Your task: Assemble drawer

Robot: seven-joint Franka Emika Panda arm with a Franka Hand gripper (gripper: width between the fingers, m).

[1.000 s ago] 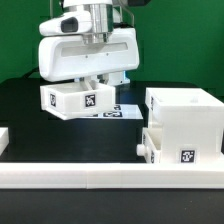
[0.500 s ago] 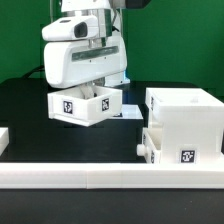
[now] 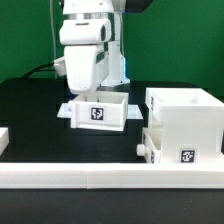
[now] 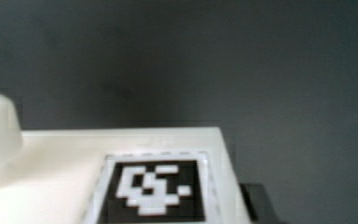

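1. The loose tray point(image 3: 112, 118) of the drawer sits directly under the gripper point(image 3: 95, 97), in the middle of the black table point(image 3: 30, 110). Its open side faces up, and the tag point(image 3: 97, 113) on its near wall faces the exterior camera.
2. The gripper's fingers run down to the tray's far wall and look pinched on it with only a narrow gap. The tray hides the fingertips themselves.
3. It is not clear whether the tray rests on the table or hangs just above it.
4. The housing point(image 3: 185, 112) stands near the tray on the exterior view's right, apart from it. The second tray point(image 3: 178, 150) is in the housing's lower slot, with its knob point(image 3: 141, 148) sticking out toward the loose tray.
5. The arm point(image 3: 92, 40) comes straight down from above, with the wrist vertical and the broad white hand level over the tray.
6. Only the exterior view shows the housing, the second tray and the long white rail point(image 3: 100, 178) along the table's near edge.
7. The wrist view shows none of these. It shows the tray's flat white surface point(image 4: 87, 145) close up, the tag point(image 4: 153, 188) on it blurred, and the dark table point(image 4: 194, 60) beyond.
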